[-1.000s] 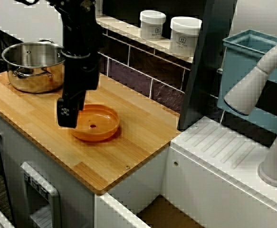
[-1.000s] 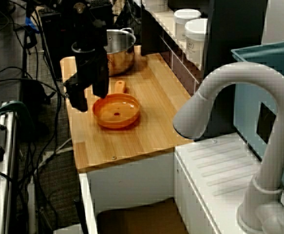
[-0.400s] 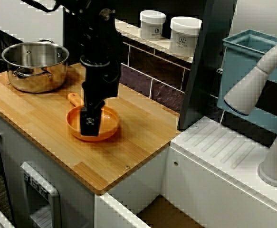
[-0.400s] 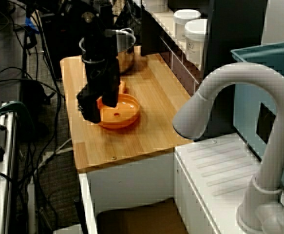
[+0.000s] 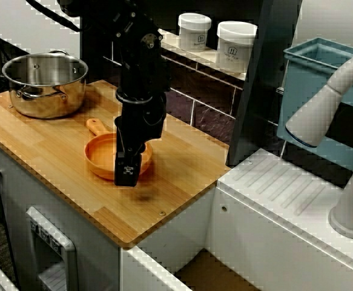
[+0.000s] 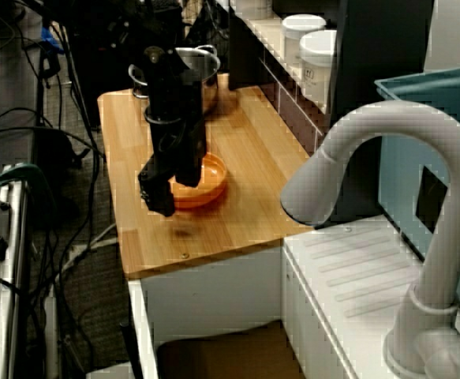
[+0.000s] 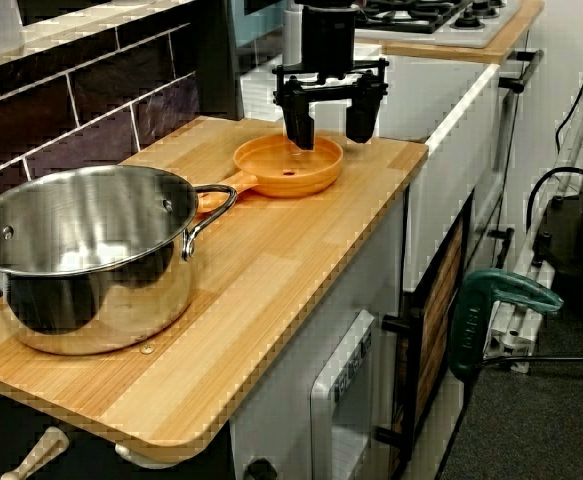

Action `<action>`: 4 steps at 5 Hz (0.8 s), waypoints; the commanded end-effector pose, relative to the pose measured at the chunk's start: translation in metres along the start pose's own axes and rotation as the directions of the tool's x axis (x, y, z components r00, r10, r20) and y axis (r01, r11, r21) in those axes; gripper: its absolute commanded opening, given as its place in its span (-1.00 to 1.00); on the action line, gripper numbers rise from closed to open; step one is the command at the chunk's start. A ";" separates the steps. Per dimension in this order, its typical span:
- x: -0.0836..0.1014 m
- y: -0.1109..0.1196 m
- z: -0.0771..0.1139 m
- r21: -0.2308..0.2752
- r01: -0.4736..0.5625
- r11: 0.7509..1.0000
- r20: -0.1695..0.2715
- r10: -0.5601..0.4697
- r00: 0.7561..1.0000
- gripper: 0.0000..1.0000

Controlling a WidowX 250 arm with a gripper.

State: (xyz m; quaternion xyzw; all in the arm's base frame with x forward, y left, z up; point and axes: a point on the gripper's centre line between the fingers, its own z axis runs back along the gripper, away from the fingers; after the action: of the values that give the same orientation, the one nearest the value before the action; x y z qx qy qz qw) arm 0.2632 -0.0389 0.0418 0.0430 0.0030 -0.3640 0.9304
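Black tool (image 7: 329,131) is held spread open and empty just above the rim of the shallow round orange plastic pan (image 7: 279,166), not yet gripped, flat on the wooden surface (image 7: 271,270)

A black robot arm (image 5: 141,79) reaches down over a wooden counter (image 5: 176,176). Its gripper (image 5: 128,174) hangs at the near right rim of a shallow orange pan (image 5: 102,159). A steel pot (image 5: 43,85) stands further left. Two white jars (image 5: 235,45) sit on the tiled ledge (image 5: 209,56) behind.
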 end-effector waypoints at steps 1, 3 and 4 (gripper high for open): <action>-0.002 0.006 -0.007 0.034 -0.034 0.999 0.017 0.034 0.999 1.00; -0.008 0.005 -0.009 0.090 -0.086 0.992 0.068 0.080 0.994 -1.00; -0.013 0.005 -0.006 0.098 -0.092 0.991 0.082 0.084 0.993 -1.00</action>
State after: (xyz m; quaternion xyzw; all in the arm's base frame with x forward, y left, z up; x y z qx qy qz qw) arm 0.2522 -0.0339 0.0322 0.0720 -0.0319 -0.3265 0.9419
